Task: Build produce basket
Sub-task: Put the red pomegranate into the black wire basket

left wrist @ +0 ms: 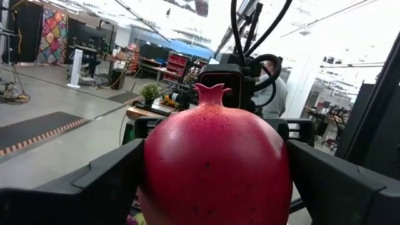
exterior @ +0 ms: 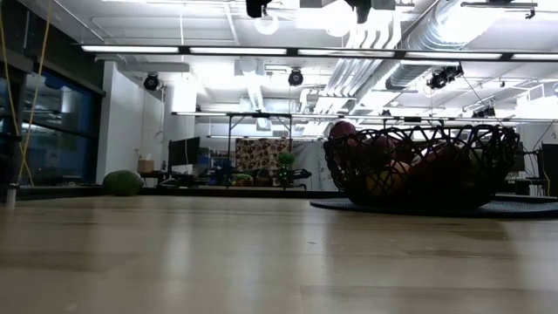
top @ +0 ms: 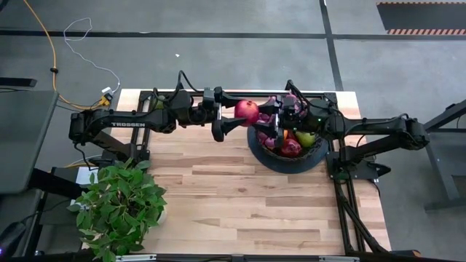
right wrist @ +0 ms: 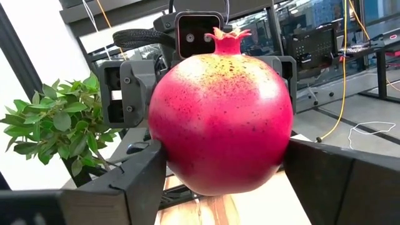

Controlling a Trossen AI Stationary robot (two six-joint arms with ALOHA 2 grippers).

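Observation:
A red pomegranate (top: 246,111) with its crown up hangs in the air just left of the basket, between both grippers. My left gripper (top: 237,113) reaches it from the left and my right gripper (top: 263,116) from the right; each is shut on it. The black wire basket (top: 291,166) stands at the table's far right on its dark base, holding grapes, red fruit and a green pear. In the low view the basket (exterior: 418,166) shows full, and both grippers are above that picture. A green lime (top: 156,104) lies near the far left edge. My left gripper pinches the pomegranate's round body (left wrist: 153,162) between its two fingers (left wrist: 106,181), coming level from the table's left. The fruit is lifted clear and upright, crown on top. My right gripper has its fingers (right wrist: 125,181) against opposite sides of the same body (right wrist: 164,150), level from the table's right.
A leafy potted plant (top: 120,207) stands at the near left corner. The lime (exterior: 122,181) rests far off on the left in the low view. Bare wood spreads across the table's middle and near side. A person shows in the room behind.

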